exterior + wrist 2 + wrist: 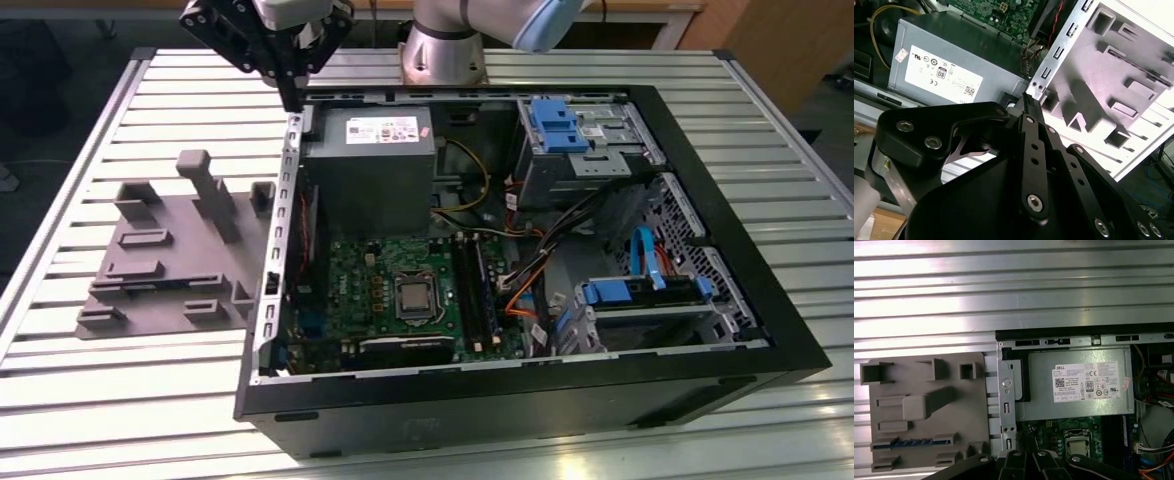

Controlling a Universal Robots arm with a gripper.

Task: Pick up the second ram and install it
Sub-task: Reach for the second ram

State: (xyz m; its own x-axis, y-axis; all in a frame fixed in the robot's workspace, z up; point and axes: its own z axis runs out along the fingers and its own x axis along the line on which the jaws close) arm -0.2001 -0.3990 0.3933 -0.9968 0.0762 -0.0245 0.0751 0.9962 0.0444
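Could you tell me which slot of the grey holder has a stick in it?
The long slot at the holder's end away from the tall posts: a thin dark stick lies in it; the others look empty.

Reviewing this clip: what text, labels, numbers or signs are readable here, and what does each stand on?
White label on the grey power supply: lines of print and marks, too small to quote reliably.
Small sticker at that label's corner: unreadable.
Green circuit board: fine markings, unreadable.
Grey holder block: no print.
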